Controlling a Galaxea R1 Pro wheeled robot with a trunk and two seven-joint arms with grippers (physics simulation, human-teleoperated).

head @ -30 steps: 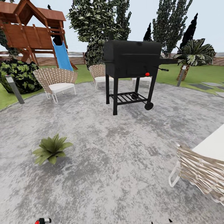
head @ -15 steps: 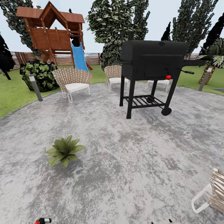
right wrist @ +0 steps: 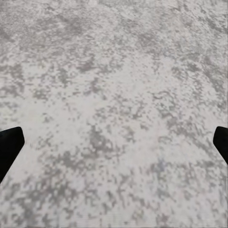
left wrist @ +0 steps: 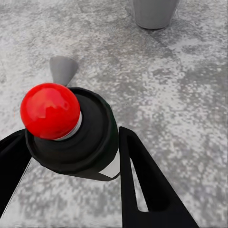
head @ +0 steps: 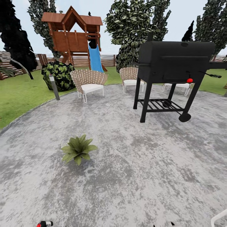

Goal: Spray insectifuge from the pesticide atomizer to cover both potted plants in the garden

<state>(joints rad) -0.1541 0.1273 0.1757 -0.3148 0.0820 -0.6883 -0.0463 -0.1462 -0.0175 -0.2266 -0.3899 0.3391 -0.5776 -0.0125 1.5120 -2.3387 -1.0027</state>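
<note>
One potted plant (head: 78, 148), a low rosette of olive-green leaves, sits on the grey patio (head: 132, 176) ahead and to the left in the head view. The pesticide atomizer (left wrist: 71, 133), dark with a white band and a red round tip, lies between the black fingers (left wrist: 142, 180) of my left gripper (left wrist: 71, 156), which is shut on it. Its red tip and white band also peek in at the head view's lower edge, the atomizer (head: 44, 224). My right gripper (right wrist: 114, 142) hangs open over bare paving, its fingertips far apart.
A black grill (head: 176, 63) on legs stands ahead to the right. Wicker chairs (head: 88, 82) line the patio's far edge, beside a bollard light (head: 54, 86) and shrub (head: 60, 74). A wooden playhouse with a blue slide (head: 94, 58) is on the lawn. A white chair leg (head: 220, 217) is at the lower right.
The camera has turned left, so everything has slid right in the picture. The near wicker chair at the right has almost left the view. The atomizer stays in my left gripper.
</note>
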